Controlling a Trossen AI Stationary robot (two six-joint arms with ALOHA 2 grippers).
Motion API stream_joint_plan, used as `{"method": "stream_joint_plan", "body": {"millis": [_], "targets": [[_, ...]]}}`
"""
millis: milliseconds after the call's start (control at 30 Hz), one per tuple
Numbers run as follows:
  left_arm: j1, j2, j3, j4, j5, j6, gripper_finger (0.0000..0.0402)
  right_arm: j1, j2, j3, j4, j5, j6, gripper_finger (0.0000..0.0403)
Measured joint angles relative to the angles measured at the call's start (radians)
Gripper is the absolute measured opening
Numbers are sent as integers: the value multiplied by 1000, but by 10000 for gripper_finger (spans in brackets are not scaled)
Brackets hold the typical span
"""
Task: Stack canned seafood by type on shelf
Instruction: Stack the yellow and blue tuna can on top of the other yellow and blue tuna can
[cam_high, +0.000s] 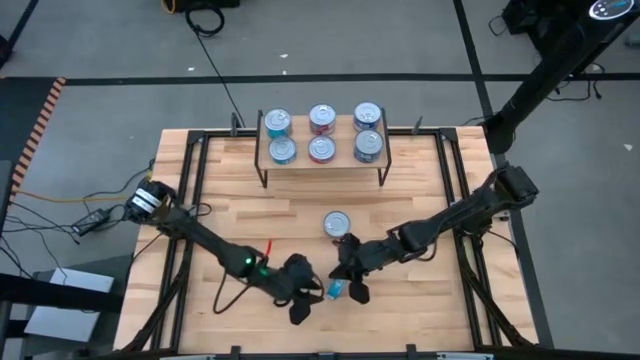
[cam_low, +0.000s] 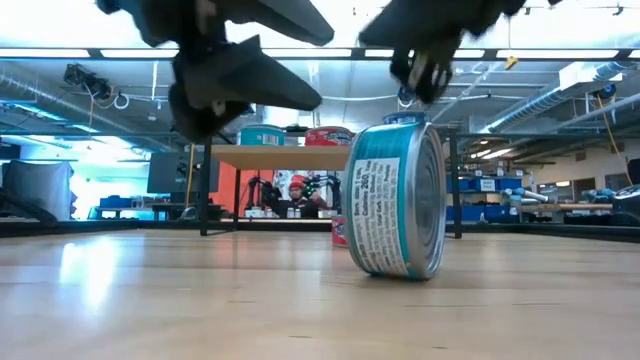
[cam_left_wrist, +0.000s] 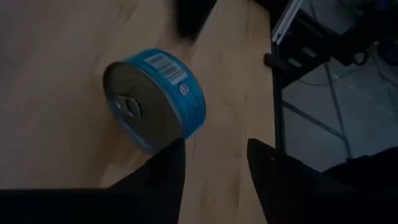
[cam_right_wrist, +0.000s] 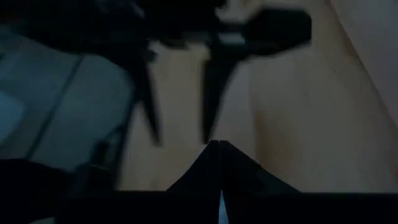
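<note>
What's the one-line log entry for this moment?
left gripper: open beside blue can on edge | right gripper: shut | shelf: six cans

Eight short round silver-topped tins — six on the light wooden shelf (cam_high: 322, 166), one upright tin (cam_high: 337, 224) on the table, one blue-labelled tin (cam_left_wrist: 157, 98) on edge.

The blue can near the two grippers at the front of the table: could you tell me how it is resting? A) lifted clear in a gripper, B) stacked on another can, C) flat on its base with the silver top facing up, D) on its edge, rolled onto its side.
D: the blue can stands on its rim on the tabletop, its label wrapped sideways, untouched by either gripper.
</note>
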Motion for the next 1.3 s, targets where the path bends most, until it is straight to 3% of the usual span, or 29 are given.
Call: {"method": "stream_joint_plan", "body": {"millis": [133, 367, 500, 633, 967, 1033, 1300], "targets": [[-51, 0, 0, -2, -109, -3, 179, 4, -84, 16, -149, -104, -49, 12], [-97, 9, 0, -3, -246, -95, 178, 51, -134, 10, -505, -160, -118, 8], [-95, 22, 5, -6, -272, -176, 178, 84, -132, -37, -474, -270, -117, 8], [-96, 54, 56, -75, -296, -189, 178, 107, -132, -101, -326, -284, -110, 8], [-124, 187, 236, -156, -309, -245, 178, 162, 30, -143, 118, -193, -5, 8], [-130, 216, 275, -171, -310, -282, 178, 185, 67, -140, 163, -136, 34, 8], [-169, 243, 384, -525, -320, -434, 178, 225, 199, -63, 179, 151, 144, 8]]}}
